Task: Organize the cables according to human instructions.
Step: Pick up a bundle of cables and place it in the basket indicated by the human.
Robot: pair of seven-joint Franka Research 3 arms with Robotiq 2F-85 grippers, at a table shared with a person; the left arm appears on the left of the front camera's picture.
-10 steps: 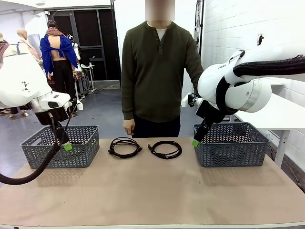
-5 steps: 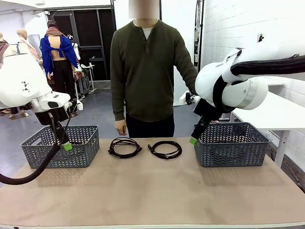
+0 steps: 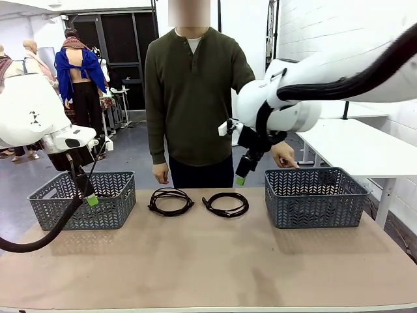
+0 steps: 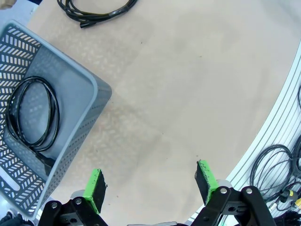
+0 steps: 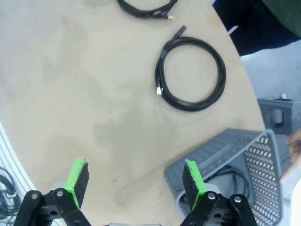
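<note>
No lettering, label, brand name or number can be read anywhere in the scene. A small dark mark is seen on the white shell of the left arm, above the grey basket at the table's left end, but it is too small to be made out.

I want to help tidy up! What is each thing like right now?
left gripper: open, empty
right gripper: open, empty
left basket: holds a coiled cable
right basket: holds a cable
left loose cable: coiled, on the table
right loose cable: coiled, on the table
</note>
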